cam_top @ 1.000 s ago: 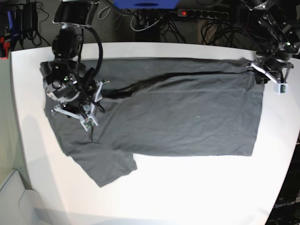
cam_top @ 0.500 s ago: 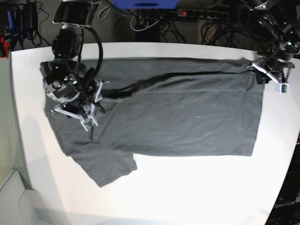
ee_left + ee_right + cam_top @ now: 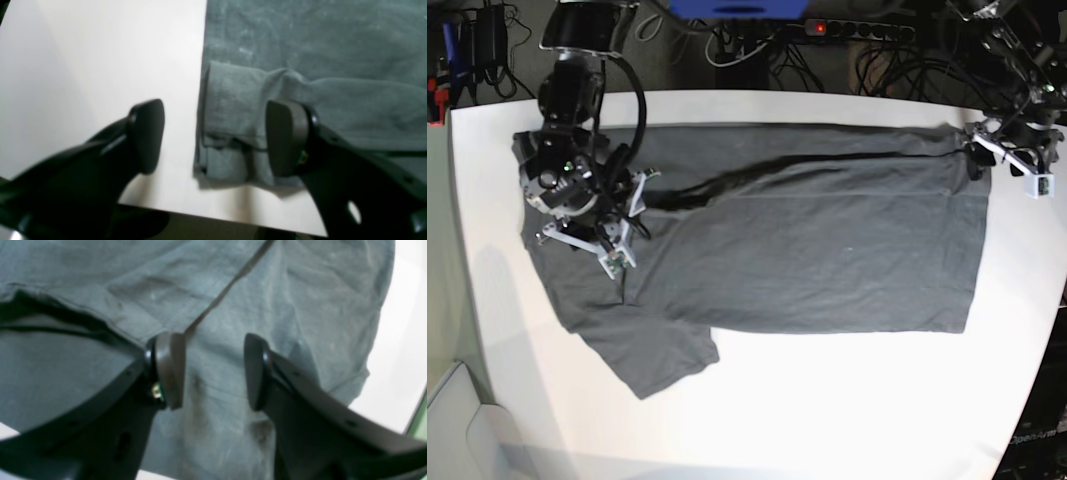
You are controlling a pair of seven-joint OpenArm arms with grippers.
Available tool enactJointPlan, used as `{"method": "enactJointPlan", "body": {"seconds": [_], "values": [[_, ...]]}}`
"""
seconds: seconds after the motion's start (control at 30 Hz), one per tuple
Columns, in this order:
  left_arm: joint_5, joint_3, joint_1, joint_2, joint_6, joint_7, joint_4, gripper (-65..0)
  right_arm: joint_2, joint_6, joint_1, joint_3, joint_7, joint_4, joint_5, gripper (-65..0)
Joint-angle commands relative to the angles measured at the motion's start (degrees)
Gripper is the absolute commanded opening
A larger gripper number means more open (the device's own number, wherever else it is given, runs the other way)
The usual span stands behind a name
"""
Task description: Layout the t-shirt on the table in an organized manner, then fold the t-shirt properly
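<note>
The left claw (image 3: 213,136) stood released, jaws straddling the folded hem corner of the t-shirt (image 3: 807,245) at the far right of the table (image 3: 847,400). The right claw (image 3: 213,370) hung open over the shoulder cloth, grasping nothing. Advice: regrip both folded-over ends and draw the far edge flat.

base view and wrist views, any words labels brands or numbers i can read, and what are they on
"OpenArm": faint pale lettering on the dark robot base at the lower right edge of the base view; the end of the word is too dim to be sure of.
No print shows on the t-shirt or the table.
The wrist views show no lettering at all.
</note>
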Motion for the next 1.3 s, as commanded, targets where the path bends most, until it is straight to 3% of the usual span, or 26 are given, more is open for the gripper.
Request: {"method": "enactJointPlan", "body": {"seconds": [0.0, 0.37, 0.43, 0.6, 0.67, 1.2, 1.27], "values": [[-0.7, -0.1, -0.5, -0.7, 0.1, -1.3, 0.7, -18.9, 0.2, -0.2, 0.8, -0.1, 1.0, 0.9, 0.5, -35.2], [-0.9, -0.1, -1.8, -0.7, 0.1, -1.3, -3.2, -21.1, 0.2, -0.2, 0.7, -0.1, 1.0, 0.9, 0.4, -35.2], [-0.9, -0.1, -1.8, -0.7, 0.1, -1.3, -3.2, -27.4, 0.2, -0.2, 0.7, -0.1, 1.0, 0.9, 0.4, -35.2], [-0.9, 0.0, -2.0, -0.7, 0.1, -1.1, -3.2, -49.9, 0.2, -0.2, 0.7, -0.1, 1.0, 0.9, 0.4, -35.2], [-0.9, 0.0, -2.0, -0.7, 0.1, -1.1, -3.2, -54.7, 0.2, -0.2, 0.7, -0.1, 1.0, 0.9, 0.4, -35.2], [-0.9, -0.4, -1.8, -0.7, 0.1, -0.9, -2.7, -54.8, 0.2, -0.2, 0.7, -0.1, 1.0, 0.9, 0.4, -35.2], [-0.9, -0.4, -1.7, -0.8, 0.1, -1.0, -2.7, -50.8, 0.2, -0.2, 0.7, -0.1, 1.0, 0.9, 0.4, -35.2]]}}
